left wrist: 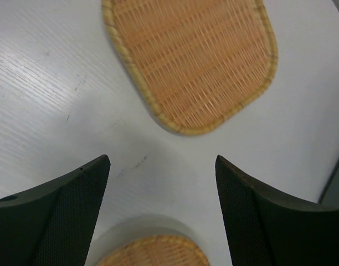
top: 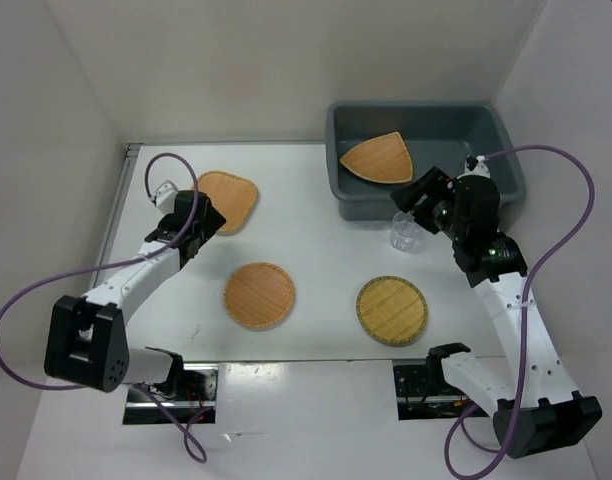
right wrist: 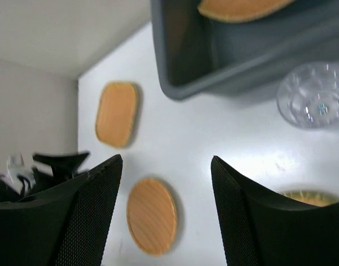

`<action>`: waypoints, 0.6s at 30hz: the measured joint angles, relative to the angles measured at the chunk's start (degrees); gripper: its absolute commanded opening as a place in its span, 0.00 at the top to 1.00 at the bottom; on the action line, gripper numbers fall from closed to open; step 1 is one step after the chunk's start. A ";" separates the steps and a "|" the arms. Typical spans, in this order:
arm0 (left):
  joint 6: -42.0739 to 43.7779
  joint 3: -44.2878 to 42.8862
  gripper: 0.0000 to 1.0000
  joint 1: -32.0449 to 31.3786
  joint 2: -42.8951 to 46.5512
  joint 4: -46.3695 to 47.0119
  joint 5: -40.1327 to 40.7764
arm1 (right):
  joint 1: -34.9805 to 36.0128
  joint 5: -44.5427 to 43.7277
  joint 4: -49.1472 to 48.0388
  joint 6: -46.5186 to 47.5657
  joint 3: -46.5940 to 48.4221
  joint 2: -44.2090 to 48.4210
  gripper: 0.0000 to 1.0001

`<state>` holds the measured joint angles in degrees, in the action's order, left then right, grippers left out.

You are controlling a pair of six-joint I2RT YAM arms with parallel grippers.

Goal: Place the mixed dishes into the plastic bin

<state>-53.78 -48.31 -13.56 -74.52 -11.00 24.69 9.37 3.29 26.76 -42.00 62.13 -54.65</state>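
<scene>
I am looking at a white table (top: 316,250) with 2 robot arms at its near edge.

The big grey-blue bin (top: 431,185) is sitting at the far right of the table. 1 plate with 3 corners (top: 378,158) is lying inside it, leaning a bit on the left side.

3 more plates are lying flat on the table. The rounded-corner plate (top: 228,200) is sitting at the far left. The round orange plate (top: 259,295) is lying in the middle, nearer to me. The round yellow plate (top: 392,310) is lying to its right, well apart from it. The little glass cup (top: 406,232) is standing on the table just in front of the bin, not touching the yellow plate.

The left claw (left wrist: 162,163) is hanging over the bare table, just beside the near edge of the rounded-corner plate on the left. Its 2 fingers are standing wide apart. Nothing is sitting between them, and they are not touching the plate.

The right claw (right wrist: 167,163) is hanging up in the air by the front wall of the bin. Its fingers are spread apart too, and it is holding nothing. In its own camera, the glass cup is showing off to the right side, not between the fingers.
</scene>
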 measured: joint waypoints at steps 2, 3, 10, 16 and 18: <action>-2.64 0.00 0.16 2.78 -3.17 1.73 -1.66 | 0.00 1.86 3.23 0.50 -1.31 0.59 0.29; -3.93 0.00 0.16 4.33 -4.85 2.67 -2.58 | 0.00 2.45 4.39 0.85 -1.46 0.74 0.29; -9.68 1.57 0.16 10.64 -13.70 8.33 -7.50 | 0.02 5.57 8.41 4.26 -0.20 0.11 0.29; -12.61 0.37 0.18 10.51 -20.79 13.99 -9.40 | 0.04 6.10 9.38 5.97 2.10 -1.33 0.29; -13.44 -0.33 0.30 10.54 -22.08 16.90 -9.94 | 0.04 6.03 9.55 6.38 3.02 -1.97 0.29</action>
<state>-67.22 -48.64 -3.03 -96.60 5.89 14.74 9.41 9.32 36.32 -35.62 65.14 -56.62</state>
